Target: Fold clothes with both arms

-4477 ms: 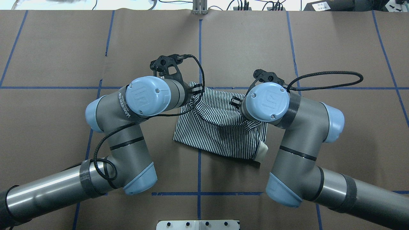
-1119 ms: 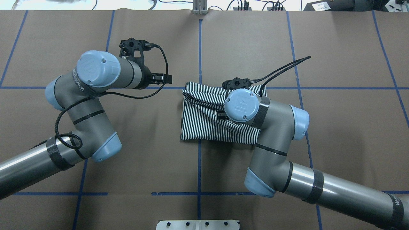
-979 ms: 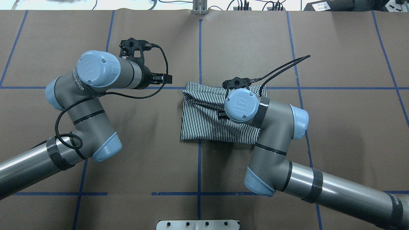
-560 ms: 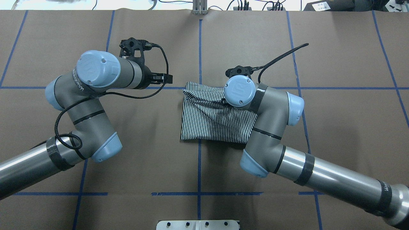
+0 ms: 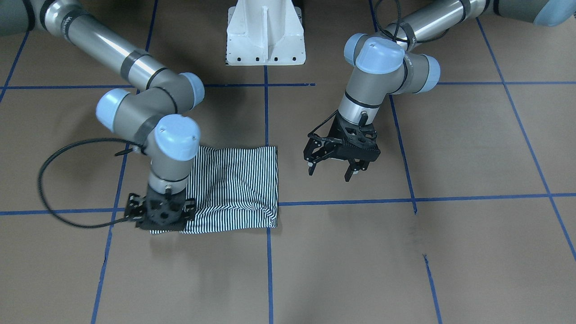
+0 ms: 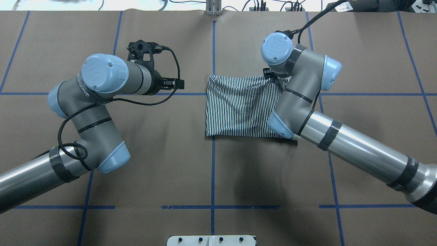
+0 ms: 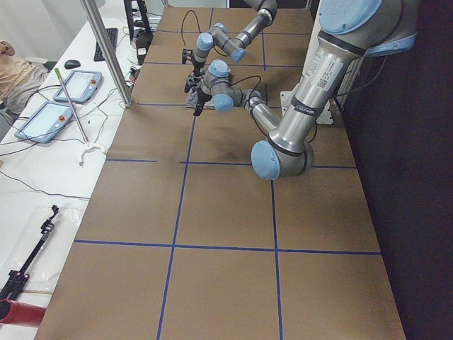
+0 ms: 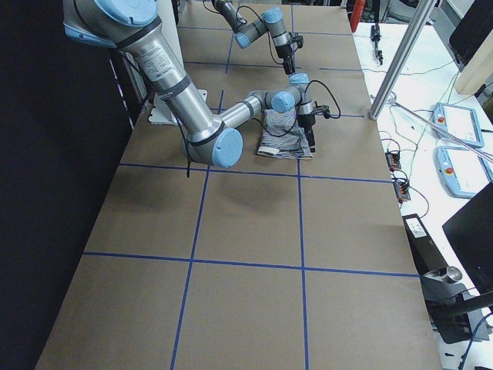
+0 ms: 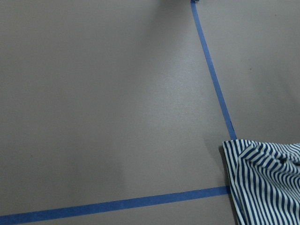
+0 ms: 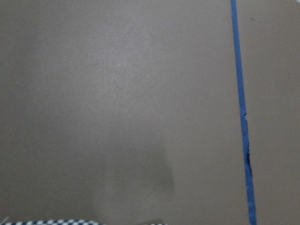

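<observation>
Shirt: folded rectangle on tabletop, seemingly near done. Left gripper spread, empty; right gripper at corner, grip cannot be told.

The shirt has thin navy-and-white stripes all over. The table is plain flat brown, crossed by a grid of blue tape. The left arm and right arm are silver-grey and shinier along the long tubes. Both have light-blue joint caps and black bands round the links. A black cable loops from the right arm's wrist, and another black one from the left's. The left gripper and right gripper are black. The pedestal is white, with a row of dark holes along its foot. In the side views a white bench runs beside the brown table.
</observation>
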{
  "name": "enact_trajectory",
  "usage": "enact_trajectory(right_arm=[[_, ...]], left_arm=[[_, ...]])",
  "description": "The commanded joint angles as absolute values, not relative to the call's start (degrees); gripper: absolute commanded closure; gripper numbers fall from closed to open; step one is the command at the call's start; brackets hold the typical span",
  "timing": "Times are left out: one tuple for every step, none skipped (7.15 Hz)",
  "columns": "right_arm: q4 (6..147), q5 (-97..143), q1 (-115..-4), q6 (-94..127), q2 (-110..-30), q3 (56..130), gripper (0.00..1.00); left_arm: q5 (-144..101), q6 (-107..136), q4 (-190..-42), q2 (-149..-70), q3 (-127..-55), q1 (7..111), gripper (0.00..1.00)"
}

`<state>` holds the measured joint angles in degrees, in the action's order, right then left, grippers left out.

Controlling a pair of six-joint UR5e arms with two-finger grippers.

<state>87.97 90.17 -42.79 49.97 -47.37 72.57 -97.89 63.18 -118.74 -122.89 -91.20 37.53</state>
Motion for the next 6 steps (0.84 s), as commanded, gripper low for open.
enact_trajectory(right_arm=[[83.53, 91.67, -45.61, 46.32, -47.11, 69.02, 0.0], [77.93, 92.63, -46.31, 45.97, -47.02, 66.73, 0.0], [77.09, 95.94, -46.41, 46.23, -46.85, 67.49, 0.0], [77.25, 98.67, -46.58, 46.4, -47.11, 70.2, 0.0], [77.69, 101.22, -47.19, 46.49, -47.81, 72.92, 0.0], [77.7, 101.6, -47.46, 46.41, -48.86, 74.43, 0.0]], left_arm=[[-97.82, 63.19, -118.74, -122.61, -91.14, 37.44, 0.0], [-97.82, 63.19, -118.65, -122.61, -91.14, 37.35, 0.0], [-97.82, 63.28, -118.13, -123.22, -90.88, 37.09, 0.0], [-97.91, 67.46, -117.69, -124.53, -89.75, 36.13, 0.0], [-97.74, 70.28, -116.29, -129.15, -84.95, 35.08, 0.0], [-97.39, 73.71, -115.24, -134.68, -78.81, 33.94, 0.0]])
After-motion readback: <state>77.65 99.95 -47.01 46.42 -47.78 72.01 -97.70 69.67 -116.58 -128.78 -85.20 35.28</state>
